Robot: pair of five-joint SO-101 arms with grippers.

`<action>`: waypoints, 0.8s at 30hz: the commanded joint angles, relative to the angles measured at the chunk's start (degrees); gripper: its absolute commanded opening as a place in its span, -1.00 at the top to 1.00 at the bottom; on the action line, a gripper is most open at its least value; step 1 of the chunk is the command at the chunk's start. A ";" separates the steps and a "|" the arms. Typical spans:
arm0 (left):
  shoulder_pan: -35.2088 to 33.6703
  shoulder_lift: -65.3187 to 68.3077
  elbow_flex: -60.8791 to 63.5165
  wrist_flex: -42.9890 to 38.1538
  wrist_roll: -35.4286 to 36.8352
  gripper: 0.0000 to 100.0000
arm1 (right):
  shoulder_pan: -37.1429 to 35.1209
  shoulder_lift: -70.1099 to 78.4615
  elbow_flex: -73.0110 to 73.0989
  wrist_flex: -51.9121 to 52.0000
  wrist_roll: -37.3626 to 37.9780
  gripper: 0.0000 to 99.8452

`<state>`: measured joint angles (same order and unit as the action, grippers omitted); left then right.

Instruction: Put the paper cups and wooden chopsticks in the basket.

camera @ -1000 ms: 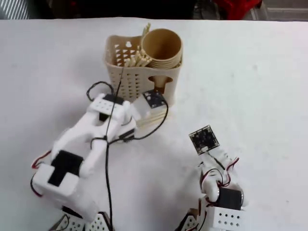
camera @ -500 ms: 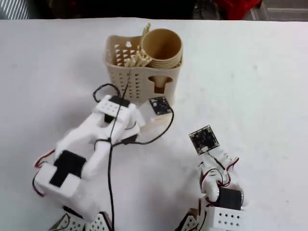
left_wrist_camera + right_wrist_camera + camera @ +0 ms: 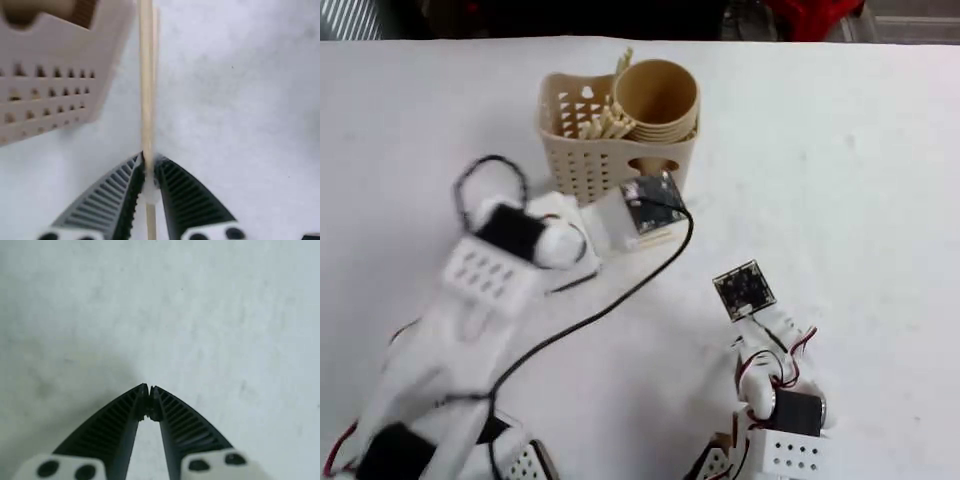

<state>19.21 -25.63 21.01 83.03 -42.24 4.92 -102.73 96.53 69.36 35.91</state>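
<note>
At the left, a broad stretch of table (image 3: 390,130) runs from the far edge down to the left arm (image 3: 490,270). The arm lies slanted from the near-left corner toward the middle, and its black cable (image 3: 610,305) loops across the surface beside it.

The left gripper (image 3: 149,172) is clamped on chopsticks (image 3: 146,75). In the left wrist view the jaws pinch the sticks near one end. The sticks run straight out past the fingertips, alongside a corner of the basket (image 3: 50,95), with a narrow strip of table between them. Whether the sticks touch the table cannot be told.

In the high view this arm's wrist sits just in front of the basket (image 3: 585,175), close to its near right corner. The basket stands upright a little left of centre, near the far edge, with a band of table behind it. Other sticks (image 3: 605,122) lean in its middle. A nested stack of cups (image 3: 657,95) fills its right end and rises above the rim.

Right of the basket, the table runs wide to the right edge. The right arm (image 3: 775,400) is folded low at the near edge, right of centre, well apart from the basket and the left arm. The right gripper (image 3: 149,402) has its jaws together, tips touching, above the table surface.
</note>
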 commanded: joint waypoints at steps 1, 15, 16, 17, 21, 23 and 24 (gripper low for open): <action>0.40 -9.89 -16.26 2.64 8.26 0.96 | -0.48 -0.31 0.35 0.22 -0.18 0.96; -6.11 4.18 -31.91 -32.79 36.22 0.96 | -0.48 -0.31 0.35 0.22 -0.18 0.96; -7.08 6.55 -31.91 -35.96 38.07 0.96 | -0.48 -0.31 0.35 0.22 -0.18 0.96; -8.22 9.01 -31.91 -38.24 39.74 0.96 | -0.48 -0.31 0.35 0.22 -0.18 0.96; -12.18 17.54 -31.91 -42.20 43.16 0.96 | -0.48 -0.31 0.35 0.22 -0.18 0.96; -13.67 20.35 -31.82 -42.11 43.25 0.96 | -0.48 -0.31 0.35 0.22 -0.18 0.96; -14.37 21.32 -31.74 -41.76 43.34 0.96 | -0.48 -0.31 0.35 0.22 -0.18 0.96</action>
<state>8.04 -8.04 -8.53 43.12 -0.40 4.92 -102.73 96.53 69.36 35.91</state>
